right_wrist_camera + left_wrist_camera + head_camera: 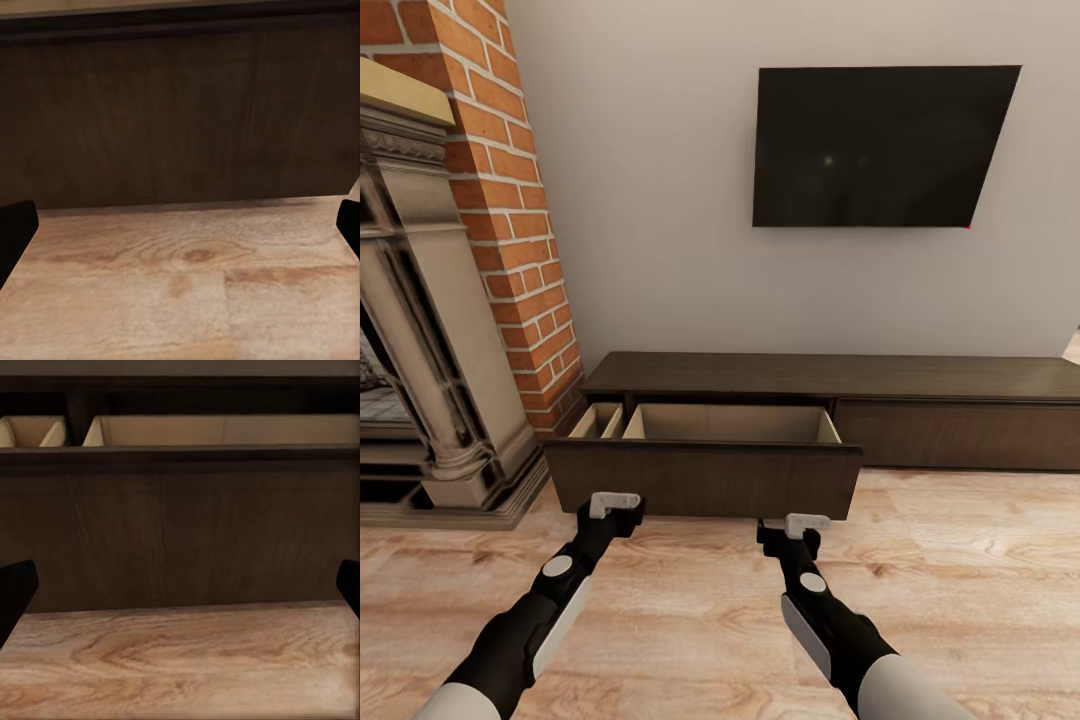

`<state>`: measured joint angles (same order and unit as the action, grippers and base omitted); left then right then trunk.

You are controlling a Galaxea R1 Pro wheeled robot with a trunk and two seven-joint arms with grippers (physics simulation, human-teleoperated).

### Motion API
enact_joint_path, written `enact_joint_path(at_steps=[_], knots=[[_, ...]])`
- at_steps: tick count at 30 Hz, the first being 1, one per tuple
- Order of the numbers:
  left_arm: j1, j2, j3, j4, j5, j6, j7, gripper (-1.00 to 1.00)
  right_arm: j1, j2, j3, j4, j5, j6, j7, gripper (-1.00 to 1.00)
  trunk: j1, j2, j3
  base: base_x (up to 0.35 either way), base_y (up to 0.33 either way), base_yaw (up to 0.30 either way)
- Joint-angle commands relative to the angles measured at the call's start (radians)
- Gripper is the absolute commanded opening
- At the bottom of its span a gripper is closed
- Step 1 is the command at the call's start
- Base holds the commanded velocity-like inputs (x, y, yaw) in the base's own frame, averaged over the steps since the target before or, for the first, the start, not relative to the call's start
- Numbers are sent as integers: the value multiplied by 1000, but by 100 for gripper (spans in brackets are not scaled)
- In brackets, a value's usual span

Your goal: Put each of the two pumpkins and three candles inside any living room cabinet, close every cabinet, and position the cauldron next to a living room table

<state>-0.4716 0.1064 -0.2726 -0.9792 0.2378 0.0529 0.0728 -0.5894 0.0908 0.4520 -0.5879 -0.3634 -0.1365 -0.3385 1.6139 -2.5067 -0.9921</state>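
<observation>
Living room, plank floor (960,560). Cabinet (705,480) drawer at 12 o'clock pulled out, apparently empty, likely staged for loading. Left claw (616,503) and right claw (806,523) spread wide, holding nothing, just short of drawer front.

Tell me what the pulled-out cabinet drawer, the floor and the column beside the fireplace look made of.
Drawer front: dark-brown wood, matte, faint vertical grain in the left wrist view; the drawer interior is pale beige, possibly unfinished board. Floor: light wood planks, visible grain and knots, slight sheen. Column: red brick with pale mortar joints, rough-looking.
</observation>
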Motion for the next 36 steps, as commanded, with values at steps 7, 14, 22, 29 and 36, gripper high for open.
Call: enact_joint_path(at_steps=[7, 14, 22, 29, 36], knots=[[2, 1, -7, 0, 13, 3, 8, 100, 1, -2, 6, 3, -11, -12, -7, 100, 1, -1, -9, 0, 0, 0], [2, 1, -7, 2, 11, -4, 6, 100, 5, -1, 4, 1, -12, -12, -8, 100, 4, -3, -36, 0, 0, 0], [2, 1, -8, 10, 5, -10, 2, 100, 5, 0, 1, 0, -12, -11, -8, 100, 7, -4, -67, 0, 0, 0], [2, 1, -9, 42, -1, -10, -5, 100, 5, 1, 2, -12, -10, -12, -9, 100, 11, -6, -94, 0, 0, 0], [2, 2, -10, 57, 2, -11, -7, 100, 5, 1, -62, -19, -11, -20, -10, 100, 14, -8, -121, 0, 0, 0]])
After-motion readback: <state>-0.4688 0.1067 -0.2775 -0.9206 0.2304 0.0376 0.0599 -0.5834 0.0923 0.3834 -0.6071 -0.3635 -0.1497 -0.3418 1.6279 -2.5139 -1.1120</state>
